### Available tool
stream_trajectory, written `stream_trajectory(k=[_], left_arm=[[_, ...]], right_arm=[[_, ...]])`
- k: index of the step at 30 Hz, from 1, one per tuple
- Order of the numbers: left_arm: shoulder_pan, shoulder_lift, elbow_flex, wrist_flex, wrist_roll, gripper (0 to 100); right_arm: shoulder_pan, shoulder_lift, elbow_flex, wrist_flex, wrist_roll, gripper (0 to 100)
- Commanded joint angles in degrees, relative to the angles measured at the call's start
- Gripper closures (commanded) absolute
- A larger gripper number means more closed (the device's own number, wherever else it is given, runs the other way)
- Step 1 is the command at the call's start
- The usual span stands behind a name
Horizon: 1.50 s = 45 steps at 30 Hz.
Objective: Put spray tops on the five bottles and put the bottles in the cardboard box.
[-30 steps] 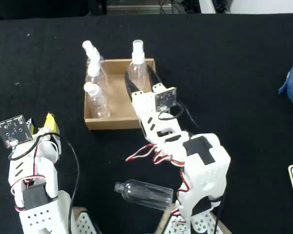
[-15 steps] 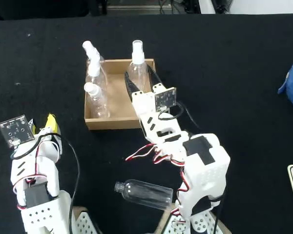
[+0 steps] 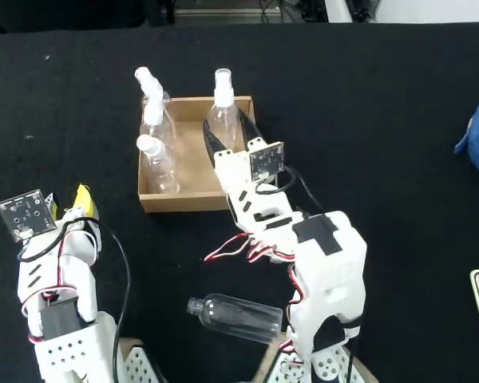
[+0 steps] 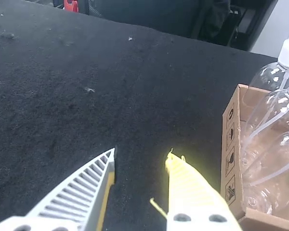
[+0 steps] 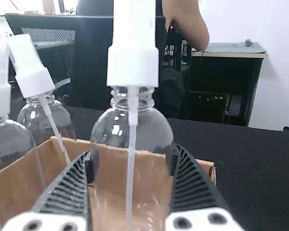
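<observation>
High view | cardboard box [image 3: 184,203]: capped bottles [image 3: 161,167] | right gripper [image 3: 225,120] holds bottle [image 3: 223,100]

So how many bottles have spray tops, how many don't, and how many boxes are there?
Bottles with spray tops: 4
Bottle without a top: 1
Cardboard box: 1
Total: 6

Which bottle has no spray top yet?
The bottle lying on its side outside the cardboard box; those inside stand upright, capped.
</observation>
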Motion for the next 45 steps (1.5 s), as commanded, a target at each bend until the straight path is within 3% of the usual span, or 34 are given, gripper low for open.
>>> stream_trajectory(k=[1, 45], left_arm=[[-0.66, -0.09, -0.92, -1.58, 0.26, 97], [-0.66, -0.09, -0.92, -1.58, 0.26, 97]], right_arm=[[1.23, -0.57, -2.33, -1.85, 0.35, 98.8], [2.9, -0.04, -1.27, -1.32, 0.35, 98.5]])
